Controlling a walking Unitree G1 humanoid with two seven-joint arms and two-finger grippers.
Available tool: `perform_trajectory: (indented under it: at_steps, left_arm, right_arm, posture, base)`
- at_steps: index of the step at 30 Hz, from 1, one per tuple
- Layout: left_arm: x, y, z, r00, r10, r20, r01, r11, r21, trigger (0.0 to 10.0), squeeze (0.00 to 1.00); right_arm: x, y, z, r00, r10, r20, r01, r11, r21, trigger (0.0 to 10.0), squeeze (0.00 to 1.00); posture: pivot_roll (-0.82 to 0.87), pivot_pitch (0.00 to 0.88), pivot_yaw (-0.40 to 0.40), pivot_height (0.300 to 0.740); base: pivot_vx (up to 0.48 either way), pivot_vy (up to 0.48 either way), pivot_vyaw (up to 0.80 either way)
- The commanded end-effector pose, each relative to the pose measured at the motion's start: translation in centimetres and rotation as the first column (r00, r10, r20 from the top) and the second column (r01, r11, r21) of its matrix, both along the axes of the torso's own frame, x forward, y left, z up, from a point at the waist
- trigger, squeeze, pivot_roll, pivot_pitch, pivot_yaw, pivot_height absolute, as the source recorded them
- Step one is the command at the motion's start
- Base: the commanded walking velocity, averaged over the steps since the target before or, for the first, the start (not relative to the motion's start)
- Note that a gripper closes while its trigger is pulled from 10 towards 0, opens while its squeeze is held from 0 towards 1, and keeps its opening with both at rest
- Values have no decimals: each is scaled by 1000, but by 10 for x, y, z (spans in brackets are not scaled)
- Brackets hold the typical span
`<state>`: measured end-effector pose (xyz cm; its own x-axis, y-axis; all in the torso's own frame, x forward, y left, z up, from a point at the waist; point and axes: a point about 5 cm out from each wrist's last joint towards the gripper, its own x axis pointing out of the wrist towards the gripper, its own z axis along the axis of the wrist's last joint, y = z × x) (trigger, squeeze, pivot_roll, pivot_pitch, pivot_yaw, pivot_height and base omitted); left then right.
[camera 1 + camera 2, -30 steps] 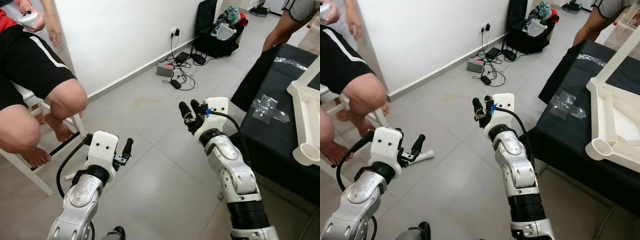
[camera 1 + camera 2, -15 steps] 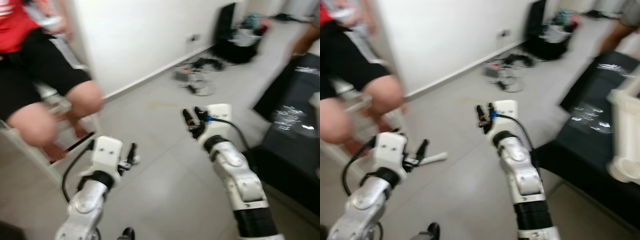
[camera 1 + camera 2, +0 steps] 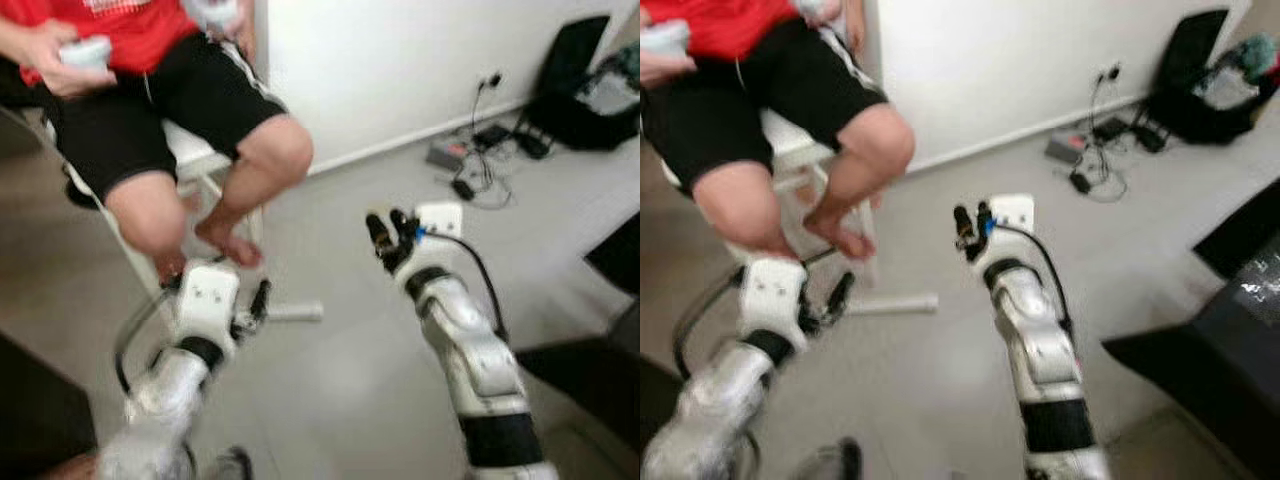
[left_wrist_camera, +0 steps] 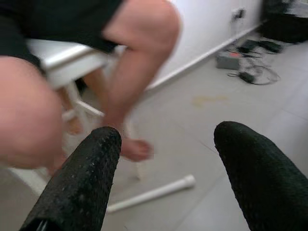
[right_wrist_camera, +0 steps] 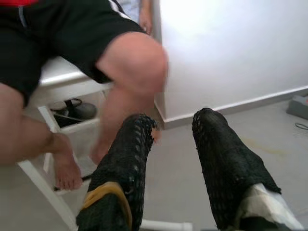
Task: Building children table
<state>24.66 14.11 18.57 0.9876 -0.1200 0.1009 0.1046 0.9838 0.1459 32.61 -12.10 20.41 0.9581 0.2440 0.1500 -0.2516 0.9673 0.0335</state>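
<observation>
Left wrist view shows a white table leg [image 4: 153,193] lying on the floor just beyond the left gripper [image 4: 168,180], jaws spread and empty. The right gripper [image 3: 388,232] hovers nearby, jaws slightly parted, empty. Assembly looks barely begun; the leg is not yet picked up.

One person [image 3: 150,110] sits on one white chair [image 3: 195,160], a white controller [image 3: 85,52] in each hand; one white tube [image 3: 295,313] lies on the floor; two silver arms reach forward, the left gripper [image 3: 258,300] and the right gripper [image 3: 390,232], two black fingers each; one black bag [image 3: 580,90] stands by the wall; one tangle of cables [image 3: 480,160] lies near it.
</observation>
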Motion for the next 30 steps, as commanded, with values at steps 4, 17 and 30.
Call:
perform_trajectory:
  at_steps: [4, 17, 30]
  left_arm:
    - [1, -2, 2, 1000, -15, -10, 15, 1000, 12, 10000, 0]
    - [4, 0, -8, 999, 13, -47, -12, 1000, 8, 10000, 0]
    - [3, -3, -16, 998, 4, -70, -5, 1000, -19, 10000, 0]
  right_arm:
    - [-2, -5, -2, 1000, -21, -13, 21, 1000, 13, 10000, 0]
    - [3, -3, -1, 1000, -8, -25, 9, 1000, 26, 10000, 0]
    - [2, -11, 1, 999, -30, -25, 30, 1000, 6, 10000, 0]
  posture:
    - [91, 205, -112, 740]
    - [86, 203, -115, 740]
    - [17, 190, -128, 740]
  base:
    - [0, 0, 0]
    - [0, 0, 0]
    - [0, 0, 0]
